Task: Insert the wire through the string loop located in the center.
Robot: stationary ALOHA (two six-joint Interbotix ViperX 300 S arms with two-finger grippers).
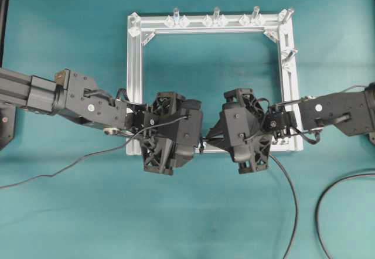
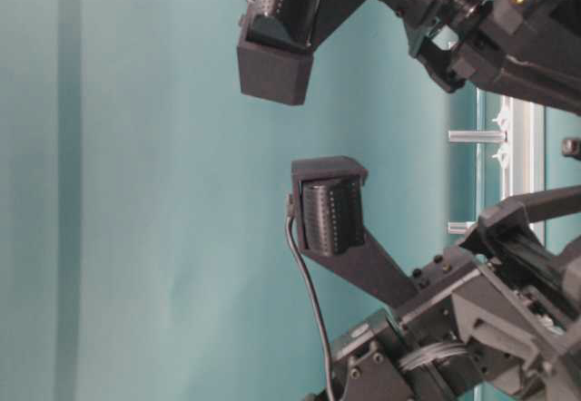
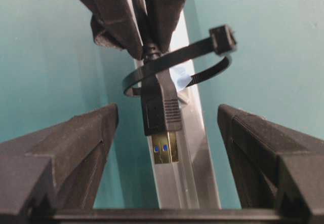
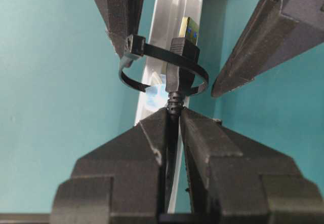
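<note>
Black wire (image 3: 161,110): limp, light; stiff plug probably already through the string loop (image 3: 174,64)
Right gripper (image 4: 173,113): pinches the wire behind the plug
Left gripper (image 3: 167,133): spread wide, should take the plug body

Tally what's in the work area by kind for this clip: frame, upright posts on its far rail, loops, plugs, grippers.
Aluminium frame: 1
Upright posts on its far rail: 3
String loop: 1
Wire plug, poking through the loop: 1
Grippers: 2, the left gripper with jaws wide, the right gripper clamped on the wire
Total: 8
</note>
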